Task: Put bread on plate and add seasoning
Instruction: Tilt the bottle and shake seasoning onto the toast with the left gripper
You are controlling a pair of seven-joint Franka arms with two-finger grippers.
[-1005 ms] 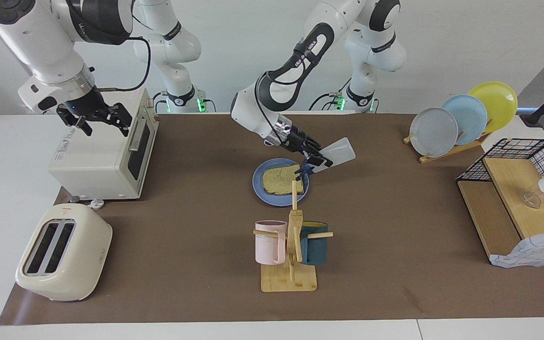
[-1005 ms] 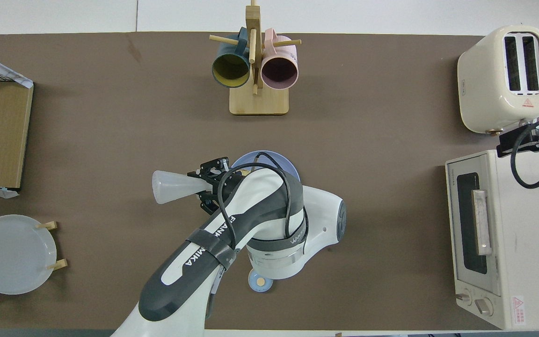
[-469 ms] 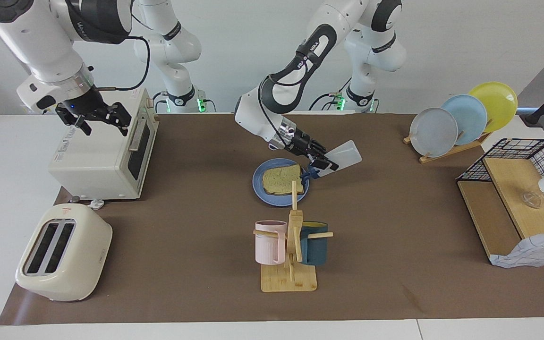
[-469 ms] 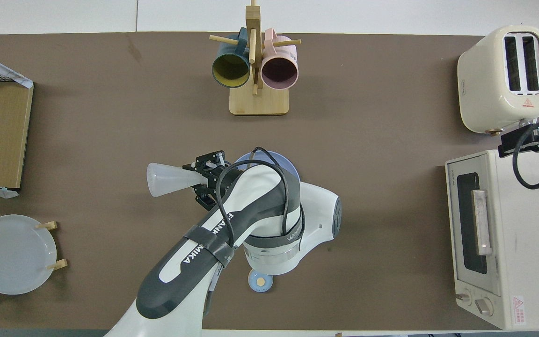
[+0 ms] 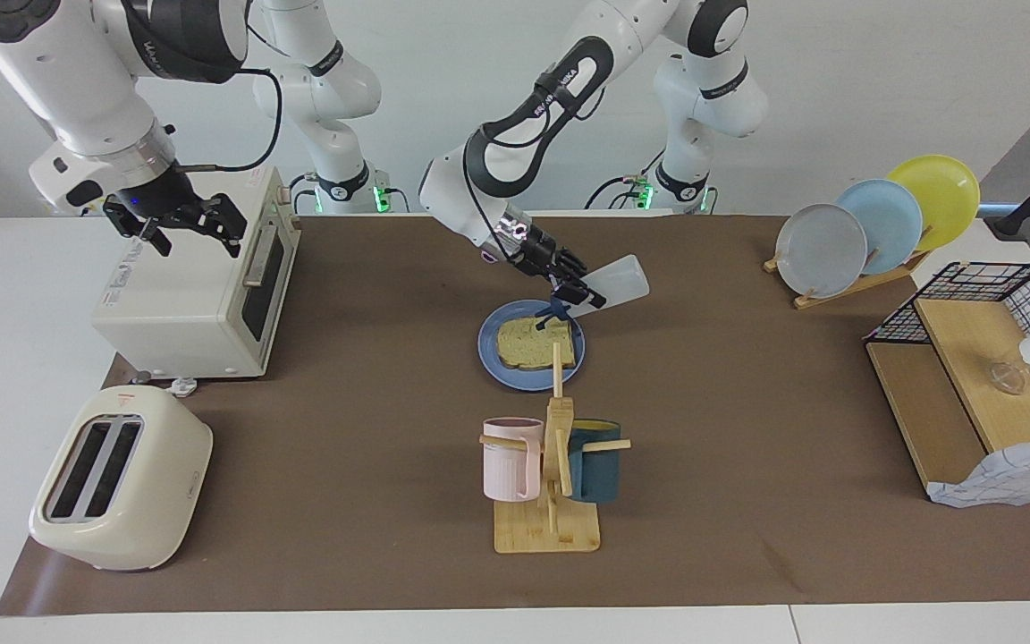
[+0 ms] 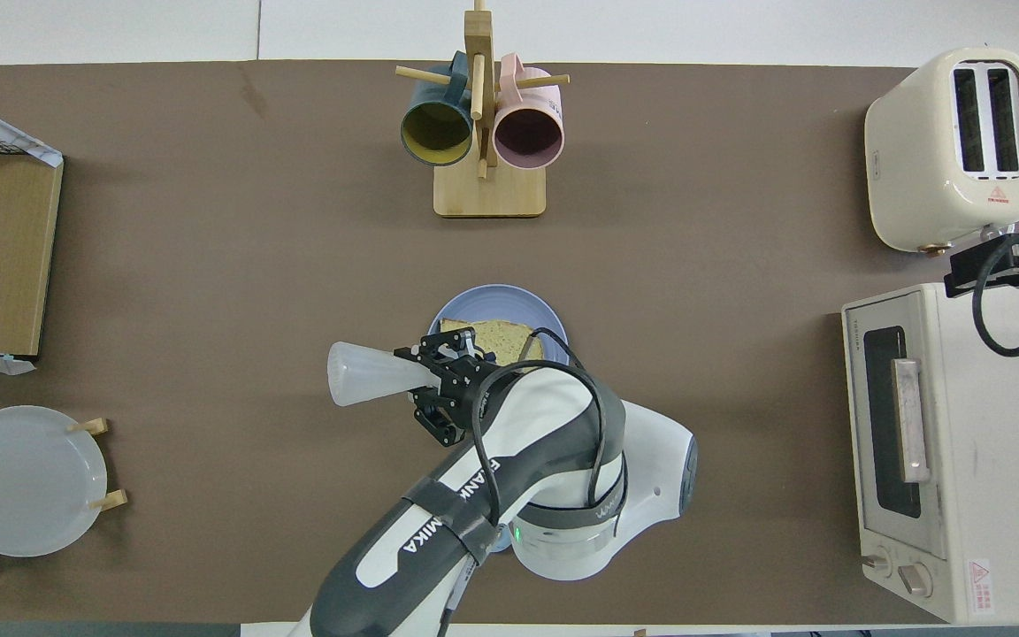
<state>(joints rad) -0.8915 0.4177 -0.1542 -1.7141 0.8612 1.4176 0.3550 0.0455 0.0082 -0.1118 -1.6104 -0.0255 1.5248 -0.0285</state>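
Observation:
The bread [image 5: 528, 344] lies flat on the blue plate [image 5: 490, 351] in the middle of the mat. My left gripper [image 5: 578, 297] hangs over the plate's edge, shut on the seasoning [image 5: 620, 278] at its neck. The translucent bottle is tipped over, its dark cap [image 5: 556, 316] pointing down at the corner of the bread nearest the robots. From overhead, the seasoning [image 6: 371, 386] sticks out sideways from the left gripper [image 6: 435, 382], and the arm covers part of the bread [image 6: 497, 334] and the plate [image 6: 494, 293]. My right gripper [image 5: 197, 234] waits open above the toaster oven.
A white toaster oven [image 5: 198, 300] and a cream toaster [image 5: 122, 487] stand at the right arm's end. A wooden mug rack [image 5: 551, 474] with two mugs stands farther from the robots than the plate. A plate rack [image 5: 873, 228] and a wire basket shelf [image 5: 980, 376] are at the left arm's end.
My left gripper has carried the tilted bottle toward the right arm's end, from the plate's rim to over the bread's corner. The right arm has barely moved.

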